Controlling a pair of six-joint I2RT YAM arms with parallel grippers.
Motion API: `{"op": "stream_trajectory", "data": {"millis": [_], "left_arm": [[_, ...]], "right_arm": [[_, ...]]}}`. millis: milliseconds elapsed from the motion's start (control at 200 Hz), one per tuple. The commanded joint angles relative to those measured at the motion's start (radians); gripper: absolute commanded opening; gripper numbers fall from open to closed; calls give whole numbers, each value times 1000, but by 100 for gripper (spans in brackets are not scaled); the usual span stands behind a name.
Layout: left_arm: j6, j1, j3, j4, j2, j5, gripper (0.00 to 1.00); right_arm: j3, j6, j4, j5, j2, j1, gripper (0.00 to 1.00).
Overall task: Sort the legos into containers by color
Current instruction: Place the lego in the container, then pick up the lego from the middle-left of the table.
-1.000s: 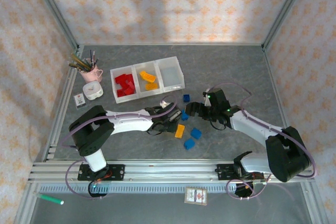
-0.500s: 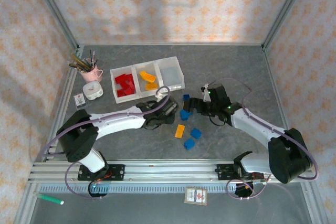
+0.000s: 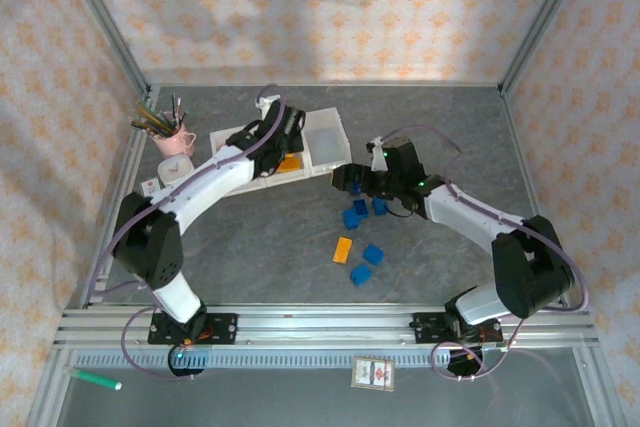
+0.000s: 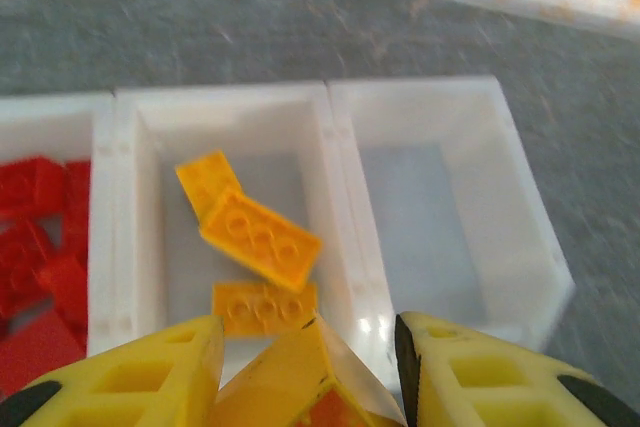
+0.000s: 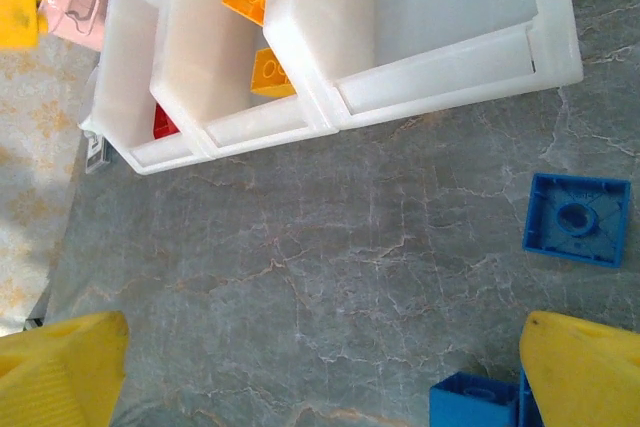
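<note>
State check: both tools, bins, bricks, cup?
left tool: shut on an orange brick
right tool: open, empty
left bin: holds red bricks
middle bin: holds three orange pieces
right bin: empty
blue bricks: loose on the table
stray orange piece: loose on the table
pink cup: upright, pens in it

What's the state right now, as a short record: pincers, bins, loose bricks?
left pincer: shut on yellow-orange brick, over middle bin
right pincer: open, empty, near blue bricks
left bin: red bricks
middle bin: three yellow-orange bricks
right bin: empty
unsorted: blue bricks, one orange brick
</note>
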Motion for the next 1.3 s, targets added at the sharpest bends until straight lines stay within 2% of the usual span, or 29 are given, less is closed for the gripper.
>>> {"op": "stream_trajectory", "data": {"millis": [0, 275, 465, 601, 861, 1101, 1296], "left_arm": [[55, 51, 73, 4, 104, -38, 41], [72, 113, 216, 12, 291, -12, 43], [69, 120, 261, -30, 344, -42, 64], [68, 119, 265, -28, 327, -34, 71], [61, 107, 194, -32, 177, 49, 75], [54, -7, 5, -22, -32, 72, 78], [13, -181, -159, -42, -149, 113, 80]], "right_arm": [[30, 11, 34, -8, 20, 2, 100], [38, 5, 30, -2, 38, 1, 100], [45, -7, 16, -2, 38, 1, 100], [53, -16, -2, 6, 29, -2, 100], [46, -24, -56, 39, -23, -14, 100], [-16, -27, -114, 58, -106, -53, 100], [-97, -22, -175, 74, -184, -86, 100]]}}
